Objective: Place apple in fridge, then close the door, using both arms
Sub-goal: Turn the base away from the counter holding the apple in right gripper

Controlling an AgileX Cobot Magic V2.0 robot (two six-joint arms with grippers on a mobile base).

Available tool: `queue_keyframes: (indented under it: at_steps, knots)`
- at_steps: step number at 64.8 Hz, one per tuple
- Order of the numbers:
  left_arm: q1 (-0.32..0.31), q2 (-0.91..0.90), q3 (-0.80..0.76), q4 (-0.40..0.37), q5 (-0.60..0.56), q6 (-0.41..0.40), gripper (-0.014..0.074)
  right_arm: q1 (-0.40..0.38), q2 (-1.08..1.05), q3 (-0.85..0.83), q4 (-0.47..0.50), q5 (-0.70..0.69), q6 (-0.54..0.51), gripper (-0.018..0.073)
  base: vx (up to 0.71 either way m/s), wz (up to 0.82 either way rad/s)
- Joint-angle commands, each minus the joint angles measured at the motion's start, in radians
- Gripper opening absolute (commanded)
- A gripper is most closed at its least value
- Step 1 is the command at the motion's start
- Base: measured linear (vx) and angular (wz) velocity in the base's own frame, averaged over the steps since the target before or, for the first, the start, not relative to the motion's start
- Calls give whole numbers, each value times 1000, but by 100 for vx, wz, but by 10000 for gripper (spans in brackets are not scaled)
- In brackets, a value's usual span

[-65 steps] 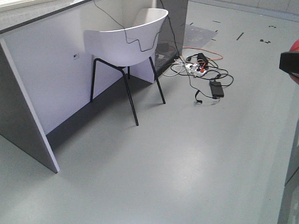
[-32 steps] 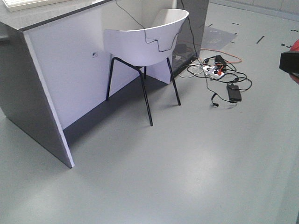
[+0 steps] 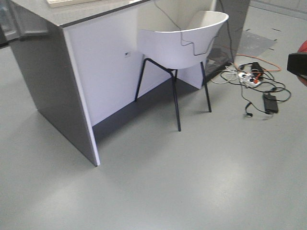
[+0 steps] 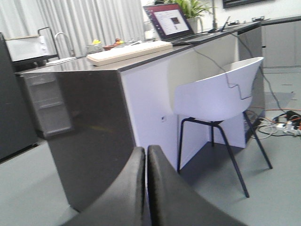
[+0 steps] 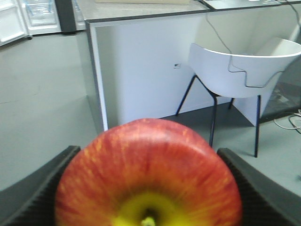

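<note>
The right gripper hugs the apple from both sides, and the left gripper is pinched closed with nothing in it. The fridge is far off past the counter (its white inside shows, so it looks open). I think the robot should roll there slowly, squeezing snugly and steering wide of that corner.
</note>
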Motion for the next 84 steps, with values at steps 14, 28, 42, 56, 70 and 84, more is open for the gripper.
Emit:
queue_keyframes:
  at_steps: [14, 28, 42, 56, 70, 84]
  knots:
    - [-6, -14, -19, -9, -73, -5, -6, -4, -8, -27, 43, -68, -5, 60, 2, 30]
    - [-6, -14, -19, -9, -73, -5, -6, -4, -8, -27, 43, -68, -5, 60, 2, 31]
    - [-6, -14, -19, -9, -73, -5, -6, -4, -8, -27, 43, -68, -5, 60, 2, 36]
    - [-6, -14, -19, -9, -73, -5, -6, -4, -8, -27, 43, -68, -5, 60, 2, 37]
    - [-6, -14, -19, -9, -73, -5, -6, -4, -8, -27, 43, -68, -5, 60, 2, 41]
    - [-6, -14, -19, -9, -73, -5, -6, -4, -8, -27, 43, -68, -5, 60, 3, 47]
